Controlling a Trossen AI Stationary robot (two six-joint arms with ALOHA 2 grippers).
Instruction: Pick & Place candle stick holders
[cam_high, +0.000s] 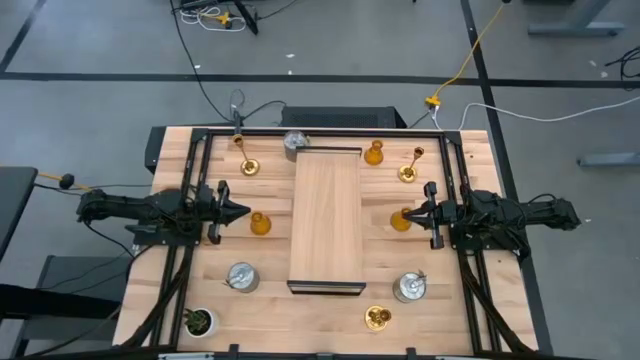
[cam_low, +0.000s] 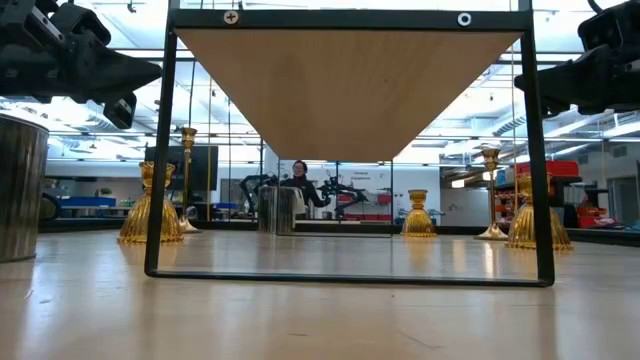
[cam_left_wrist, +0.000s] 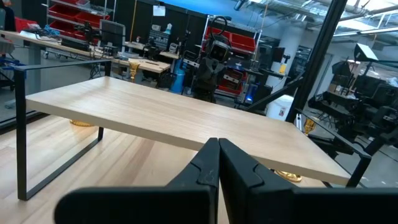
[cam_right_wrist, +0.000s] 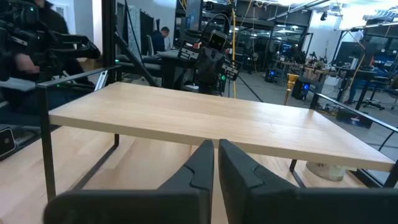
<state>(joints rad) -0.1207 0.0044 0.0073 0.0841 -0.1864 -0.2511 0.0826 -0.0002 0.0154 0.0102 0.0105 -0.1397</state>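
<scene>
High view: holders flanking raised shelf.

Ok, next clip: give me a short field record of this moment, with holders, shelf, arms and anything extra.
gold holders: three, at
amber holders: three, at
silver holders: three, at
wooden shelf: table centre, top bare
left gripper: shut, empty, beside shelf
right gripper: shut, empty, opposite side
potted plant: near corner

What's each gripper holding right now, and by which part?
Nothing. The left gripper and right gripper are both shut on nothing, hovering either side of the wooden shelf.
</scene>
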